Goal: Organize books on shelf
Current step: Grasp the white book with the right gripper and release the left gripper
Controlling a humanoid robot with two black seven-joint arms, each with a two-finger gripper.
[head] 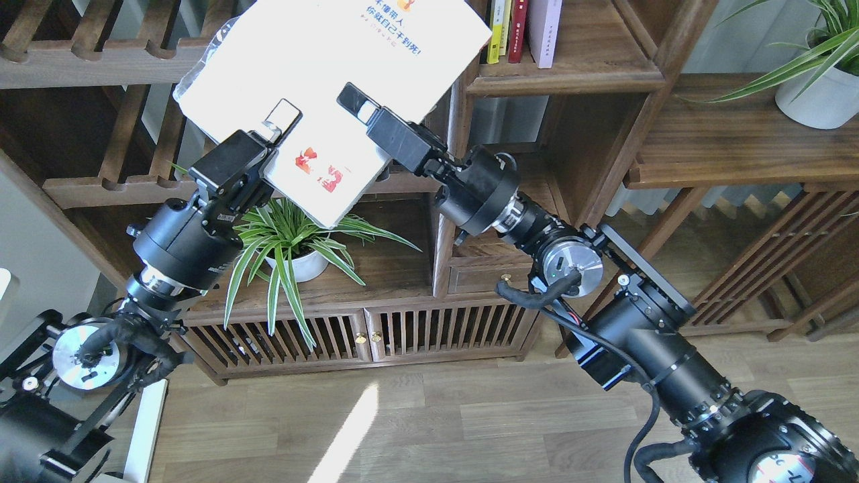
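Large white book with red characters, held tilted in mid-air before the bookcase, left of the shelf. Left claw clenched on the book's lower left edge; right claw clamped on its lower right edge. Yellow, red and pale books upright at the shelf's left end.

A home living room or study. A dark walnut bookcase fills twelve o'clock, with books upright at one o'clock, a potted spider plant at nine, and a light wood-plank floor at six.
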